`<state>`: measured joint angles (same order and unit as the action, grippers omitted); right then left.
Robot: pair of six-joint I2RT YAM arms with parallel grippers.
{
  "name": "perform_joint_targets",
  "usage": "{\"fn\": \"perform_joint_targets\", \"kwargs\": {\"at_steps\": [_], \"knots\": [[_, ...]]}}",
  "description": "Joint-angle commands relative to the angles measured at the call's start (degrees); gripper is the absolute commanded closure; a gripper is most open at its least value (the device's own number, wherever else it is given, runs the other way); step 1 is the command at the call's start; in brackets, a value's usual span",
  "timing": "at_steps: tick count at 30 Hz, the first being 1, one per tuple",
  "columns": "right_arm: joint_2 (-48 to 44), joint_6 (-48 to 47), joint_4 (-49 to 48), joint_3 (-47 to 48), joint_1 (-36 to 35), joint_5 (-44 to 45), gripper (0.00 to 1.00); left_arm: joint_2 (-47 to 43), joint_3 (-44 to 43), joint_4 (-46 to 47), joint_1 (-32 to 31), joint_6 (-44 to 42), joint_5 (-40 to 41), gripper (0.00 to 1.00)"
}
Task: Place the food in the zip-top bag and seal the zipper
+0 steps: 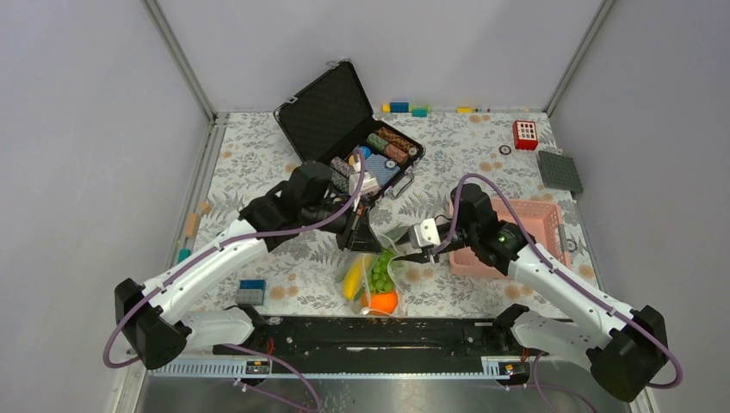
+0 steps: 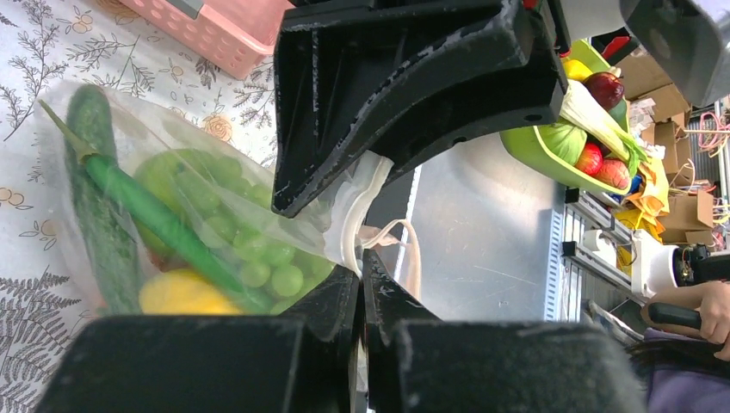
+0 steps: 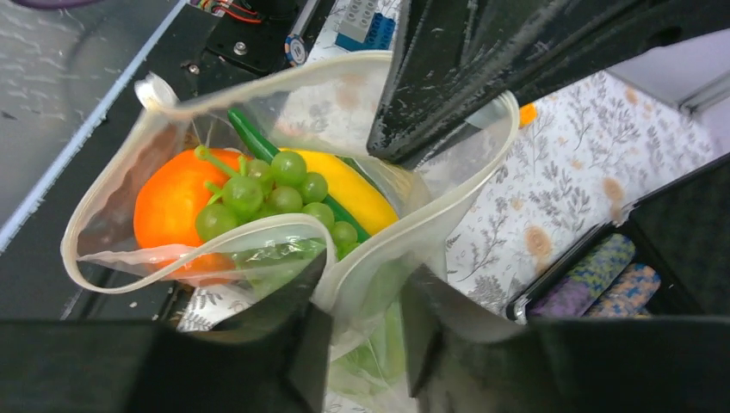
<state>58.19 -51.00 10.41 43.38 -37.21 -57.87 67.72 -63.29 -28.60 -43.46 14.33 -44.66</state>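
Note:
The zip-top bag (image 1: 379, 277) is held up by its mouth at the table's near middle, open. Inside are an orange pumpkin (image 3: 168, 202), green grapes (image 3: 275, 194), a yellow banana (image 3: 353, 185) and a long green pod (image 2: 95, 215). My left gripper (image 1: 360, 241) is shut on the bag's mouth edge, pinching the zipper (image 2: 353, 215) between its fingertips in the left wrist view (image 2: 361, 255). My right gripper (image 1: 411, 255) is at the bag's other side. In the right wrist view (image 3: 366, 292) its fingers stand apart with the folded rim of the mouth (image 3: 258, 73) loose between them.
A pink basket (image 1: 534, 224) stands right of the bag, under my right arm. An open black case (image 1: 336, 112) with poker-chip rolls (image 1: 387, 142) is behind. A red box (image 1: 525, 135), a grey plate (image 1: 559, 170) and a blue brick (image 1: 251, 286) lie around. A black rail (image 1: 379, 331) runs along the near edge.

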Motion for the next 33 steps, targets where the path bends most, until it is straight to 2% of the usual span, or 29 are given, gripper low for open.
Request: {"fn": "perform_joint_targets", "kwargs": {"at_steps": [1,3,5,9,10,11,13,17,19,22,26,30,33], "knots": [[-0.07,2.14,1.27,2.09,-0.66,1.11,0.72,-2.05,-1.31,6.34,-0.21,-0.29,0.41,0.98],[-0.83,4.85,1.17,2.01,-0.63,1.44,0.86,-2.39,-0.35,8.32,-0.08,0.87,1.29,0.96],[-1.71,8.53,1.10,1.91,-0.64,2.54,1.00,-2.95,0.50,10.05,-0.12,2.27,3.79,0.82],[-3.64,25.25,-2.52,0.89,-0.67,12.13,1.00,-5.37,1.90,11.09,0.06,3.49,11.96,0.20],[-3.89,31.47,-3.92,0.76,-0.64,16.61,1.00,-6.28,2.12,11.26,0.10,3.97,14.53,0.08],[-4.08,36.54,-4.38,0.86,-0.60,20.98,1.00,-7.20,2.38,11.22,0.34,4.11,16.86,0.02],[-4.38,43.59,-3.84,1.36,-0.47,26.23,1.00,-9.20,3.27,11.11,0.75,4.09,20.63,0.01],[-4.80,56.71,-2.29,3.15,2.10,28.47,1.00,-13.88,7.34,13.58,1.81,2.16,24.49,0.01],[-4.27,60.31,0.71,5.68,3.16,28.36,1.00,-15.87,8.90,13.88,2.45,0.37,25.04,0.01],[-3.88,61.25,5.72,9.20,3.42,28.86,1.00,-19.47,12.46,15.30,2.90,-2.37,25.28,0.01],[-3.62,61.04,11.33,12.65,4.63,31.76,1.00,-25.12,21.15,19.99,2.94,-6.63,20.16,0.01],[-2.99,61.67,12.17,13.09,5.12,31.91,1.00,-29.92,27.46,24.11,3.63,-7.55,16.85,0.01],[-2.34,61.21,12.19,13.12,5.13,32.07,1.00,-30.73,28.40,22.84,4.82,-7.66,19.58,0.01]]}}
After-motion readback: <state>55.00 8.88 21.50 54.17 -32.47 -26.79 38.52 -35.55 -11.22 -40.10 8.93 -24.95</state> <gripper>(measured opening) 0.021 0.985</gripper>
